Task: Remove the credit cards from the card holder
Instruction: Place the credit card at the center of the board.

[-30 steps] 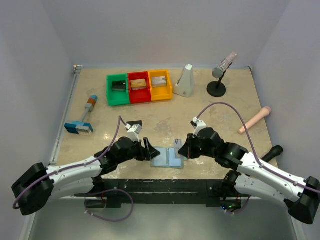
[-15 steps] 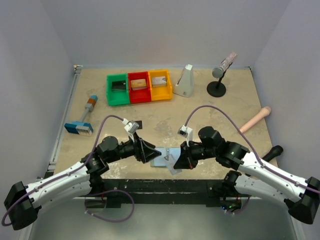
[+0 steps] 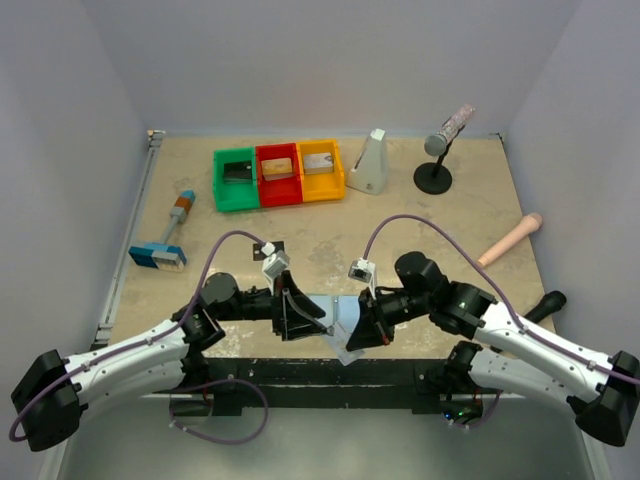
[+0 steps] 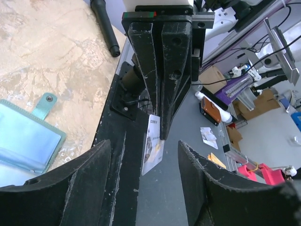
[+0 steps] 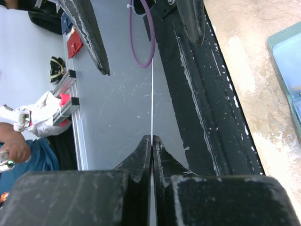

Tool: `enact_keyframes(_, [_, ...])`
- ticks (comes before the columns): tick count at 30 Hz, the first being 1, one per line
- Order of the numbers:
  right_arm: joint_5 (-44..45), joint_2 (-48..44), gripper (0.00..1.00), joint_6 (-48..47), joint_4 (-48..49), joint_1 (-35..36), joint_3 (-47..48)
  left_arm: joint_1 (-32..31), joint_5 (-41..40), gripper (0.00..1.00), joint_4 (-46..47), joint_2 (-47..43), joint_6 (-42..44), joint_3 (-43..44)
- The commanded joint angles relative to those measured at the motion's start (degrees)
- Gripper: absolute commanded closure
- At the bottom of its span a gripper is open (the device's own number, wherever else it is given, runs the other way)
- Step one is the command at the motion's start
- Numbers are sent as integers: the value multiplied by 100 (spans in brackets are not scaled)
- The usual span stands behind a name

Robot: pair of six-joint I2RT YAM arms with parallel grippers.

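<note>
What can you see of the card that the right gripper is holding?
The card is thin, pale silver-white with dark printed markings, plastic-looking. The right gripper is shut on one end; the rest sticks out past the fingertips, a mere line edge-on in the right wrist view. It is held over the black frame, apart from the open card holder. Nothing else touches it.

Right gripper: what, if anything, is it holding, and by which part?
A thin silver-grey card with markings, pinched at one end between the shut fingers; the rest sticks out free.
</note>
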Motion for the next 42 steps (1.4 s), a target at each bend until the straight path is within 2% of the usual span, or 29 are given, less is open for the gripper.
enact_keyframes(1, [267, -182, 100, -159, 211, 28, 177, 11, 71, 37, 307, 27, -53, -27])
enact_keyframes(7, [1410, -867, 100, 482, 948, 28, -306, 11, -764, 30, 560, -272, -456, -475])
enact_keyframes(11, [1657, -921, 100, 913, 1537, 55, -526, 11, -686, 28, 877, -184, -607, -520])
enact_keyframes(15, [1789, -781, 100, 940, 1600, 213, -430, 11, -607, 27, 1158, 9, -773, -458])
enact_keyframes(22, [1982, -525, 100, 1010, 1704, 380, -307, -6, -422, 34, 1764, 615, -1090, -379])
enact_keyframes(27, [2017, -516, 100, 1160, 1959, 433, -421, 3, -492, 38, 1923, 616, -1143, -511])
enact_keyframes(30, [2035, -490, 100, 1177, 2004, 468, -439, 3, -501, 47, 1941, 546, -1143, -537])
enact_keyframes(37, [2052, -507, 100, 1125, 1864, 521, -351, 3, -370, 81, 2151, 590, -1169, -590])
enact_keyframes(38, [2070, -534, 90, 1107, 1767, 521, -316, 3, -343, 87, 2152, 590, -1169, -599])
enact_keyframes(40, [2088, -639, 58, 994, 1469, 521, -211, 3, -299, 100, 2117, 572, -1152, -616])
enact_keyframes(42, [2053, -762, 44, 914, 1162, 512, -35, 3, -290, 100, 2012, 519, -1143, -625])
